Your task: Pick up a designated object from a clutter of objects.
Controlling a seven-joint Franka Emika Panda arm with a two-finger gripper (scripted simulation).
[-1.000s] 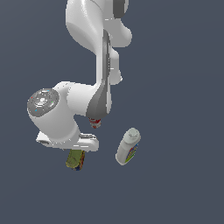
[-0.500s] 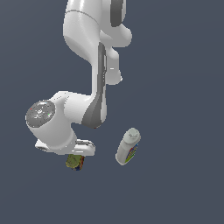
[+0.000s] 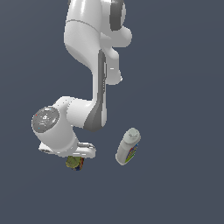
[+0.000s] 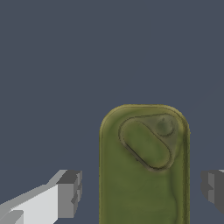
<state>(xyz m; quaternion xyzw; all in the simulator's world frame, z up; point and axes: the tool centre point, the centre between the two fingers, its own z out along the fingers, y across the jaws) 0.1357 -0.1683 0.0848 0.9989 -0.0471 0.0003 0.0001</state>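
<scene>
My tool [image 4: 142, 188], spread wide, straddles the squat olive-green-topped can [image 4: 144, 175] (long axis crosswise to the fingers' gap).

Panda arm: glossy white shell being rendered with grey accents.
Rounded white link housings [image 3: 83, 39] are being shown with dark grey bands at the joints and a grey disc cap [image 3: 45, 118] on the wrist joint. Gripper [image 4: 142, 192] fingers [image 4: 70, 192] are being displayed as blocky grey pads on white bodies. No cables are being resolved.
</scene>
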